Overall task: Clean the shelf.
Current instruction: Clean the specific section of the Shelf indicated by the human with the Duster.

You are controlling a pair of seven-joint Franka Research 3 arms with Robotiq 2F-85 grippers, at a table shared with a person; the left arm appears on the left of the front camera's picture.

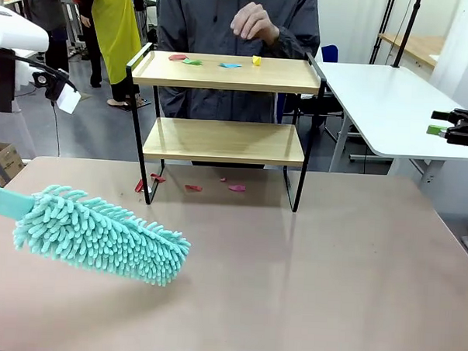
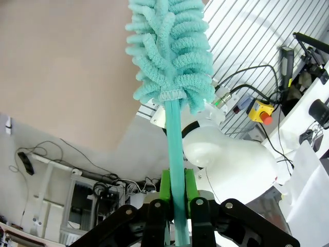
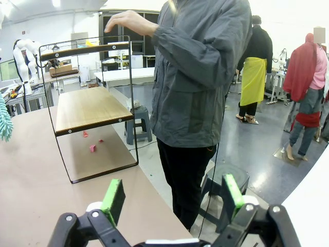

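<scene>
Shelf stands at the far middle of the tabletop, directly in front of a person whose hand hangs above its top board. Top board not yet clean: four small scraps lie along it, red, green, blue and yellow. Lower board looks bare from the front. More red scraps lie on the tabletop under and just in front of the frame, near the left legs and toward the middle. Left tool is clenched on the thin handle of a turquoise duster, green pads pinching it from both sides. The fluffy head sits low over the near left of the tabletop, well apart from the shelf and touching none of the scraps. Right tool is off at the far right with jaws spread wide and nothing between them, aimed roughly toward the shelf and the person. Judgement: wiping has not begun in earnest, or at most some bits have gone down to the tabletop. Left to do: bring the duster up to the top board, sweep the four scraps off, check the lower board.
</scene>
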